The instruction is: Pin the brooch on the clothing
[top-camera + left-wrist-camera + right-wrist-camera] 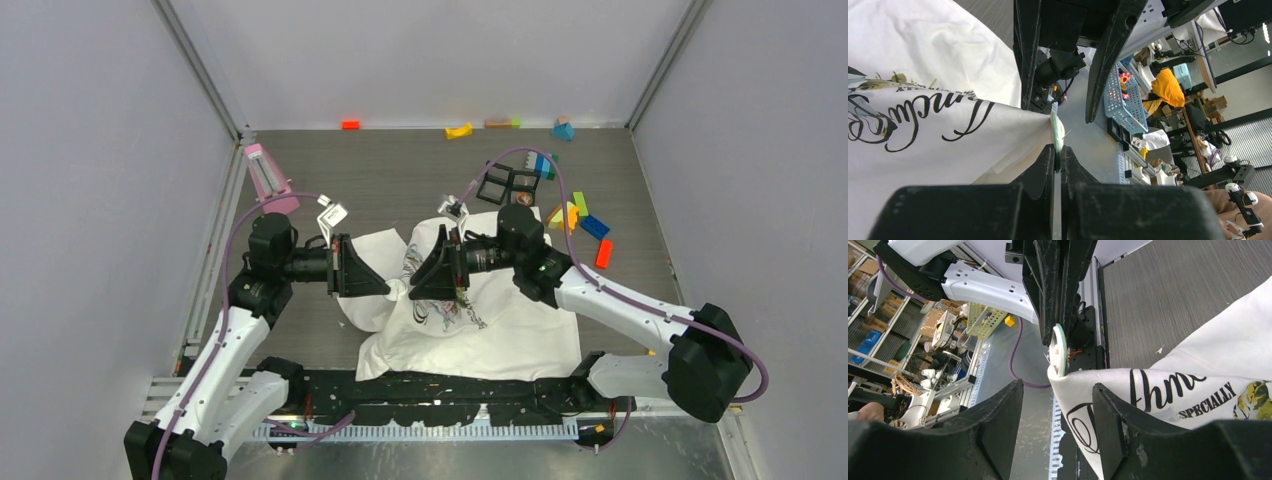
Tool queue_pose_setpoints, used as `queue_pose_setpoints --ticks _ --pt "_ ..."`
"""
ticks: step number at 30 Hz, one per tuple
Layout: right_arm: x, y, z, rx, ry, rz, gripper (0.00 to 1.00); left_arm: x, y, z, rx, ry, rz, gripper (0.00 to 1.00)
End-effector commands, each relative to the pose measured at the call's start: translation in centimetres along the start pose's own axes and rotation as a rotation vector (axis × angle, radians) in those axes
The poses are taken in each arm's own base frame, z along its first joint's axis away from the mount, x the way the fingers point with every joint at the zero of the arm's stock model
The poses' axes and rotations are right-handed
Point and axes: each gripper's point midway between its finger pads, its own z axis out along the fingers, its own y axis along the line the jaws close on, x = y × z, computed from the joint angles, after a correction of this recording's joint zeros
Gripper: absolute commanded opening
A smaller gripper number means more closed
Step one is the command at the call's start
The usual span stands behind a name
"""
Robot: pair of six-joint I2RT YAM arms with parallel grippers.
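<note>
My left gripper (1057, 150) is clamped on the thin, round, pale-green brooch (1057, 131). The brooch sits edge-on against a raised fold of the white rose-print T-shirt (923, 165), just past the shirt's dark cursive lettering. My right gripper (1057, 387) has its jaws apart, straddling that same fold just beside the brooch and gripping nothing. Risk, as I judge it: an off-centre close could tug the fold away from the brooch, or knock the brooch askew in my left grip.
</note>
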Motion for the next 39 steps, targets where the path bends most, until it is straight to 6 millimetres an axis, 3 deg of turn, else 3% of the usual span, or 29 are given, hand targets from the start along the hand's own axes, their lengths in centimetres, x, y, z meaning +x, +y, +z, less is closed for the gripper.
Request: queue_pose_setpoints --ticks 1,13,20,39 --pt "-2.1 2.0 0.8 -0.077 -0.048 -0.071 0.57 -0.3 -1.5 -0.2 0.056 0.002 0.065 0.00" --pt "-1.5 2.4 1.7 -0.099 -0.027 -0.061 0.46 -0.4 -1.4 -0.2 0.058 0.002 0.062 0.00" --pt "-1.3 2.3 2.1 -0.098 -0.021 -0.049 0.45 -0.3 -1.5 -0.2 0.060 0.004 0.059 0.00" --pt "-2.7 2.2 2.8 -0.093 -0.085 -0.026 0.31 -0.2 -1.5 -0.2 0.062 0.004 0.064 0.00"
